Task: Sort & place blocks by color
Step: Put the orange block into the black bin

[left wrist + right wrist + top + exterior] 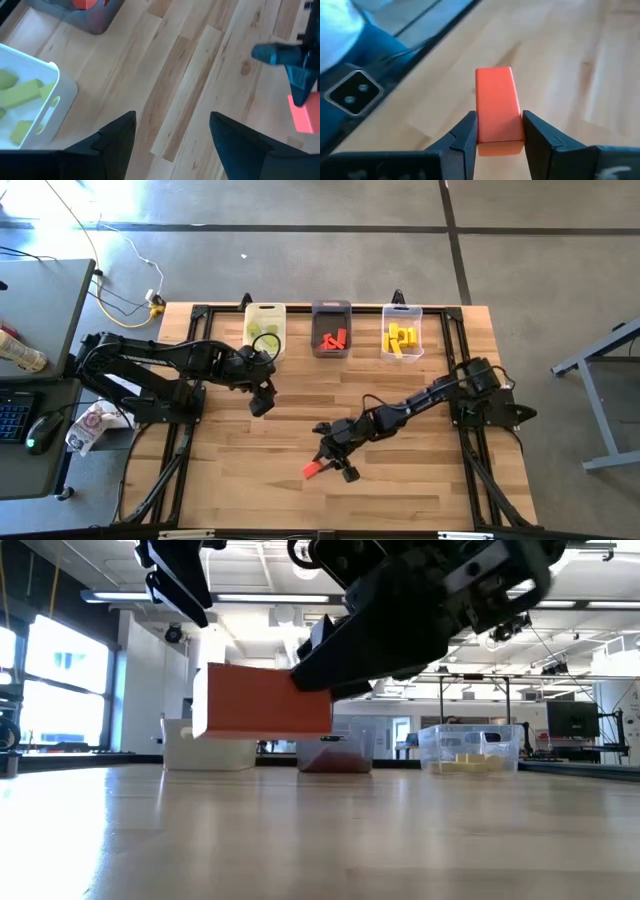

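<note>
On the pale wooden worktop (240, 470), the left pincer (262, 402) hangs released near the white bin (265, 330) of green blocks (22, 94); the dark grey bin (331, 328) holds red blocks (333, 338), the clear bin (402, 332) yellow blocks (400, 340). The right pincer (499, 131) grips a red block (496, 107) at mid-worktop. The low view alone shows it lifted off the wood, before a bright hall with windows.
</note>
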Controlling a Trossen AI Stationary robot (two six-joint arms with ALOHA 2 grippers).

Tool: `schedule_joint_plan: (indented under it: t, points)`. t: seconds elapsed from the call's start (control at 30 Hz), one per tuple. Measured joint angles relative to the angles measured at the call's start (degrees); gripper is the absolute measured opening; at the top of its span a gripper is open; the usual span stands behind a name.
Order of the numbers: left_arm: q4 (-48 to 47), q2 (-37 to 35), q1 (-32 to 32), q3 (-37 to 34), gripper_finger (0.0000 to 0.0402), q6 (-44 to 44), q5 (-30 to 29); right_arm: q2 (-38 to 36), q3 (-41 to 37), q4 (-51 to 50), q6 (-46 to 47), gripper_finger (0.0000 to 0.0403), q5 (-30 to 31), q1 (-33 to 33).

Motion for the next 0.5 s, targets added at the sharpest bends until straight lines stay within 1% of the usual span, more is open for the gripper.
schedule_joint_plan:
  t: [0.13,0.3,0.5]
  points:
    - [0.08,0.00,0.00,0.00,0.0241,1.84,-0.01,-3.05,-0.02,-3.85,-1.33,0.0103,2.74,-1.12]
    - [0.10,0.00,0.01,0.00,0.0241,3.36,0.00,-6.77,-0.02,-8.96,-3.51,0.0103,7.56,-2.60]
    - [0.14,0.00,0.01,0.00,0.0241,4.14,-0.58,-11.34,-0.02,-13.99,-5.37,0.0103,15.75,-5.13]
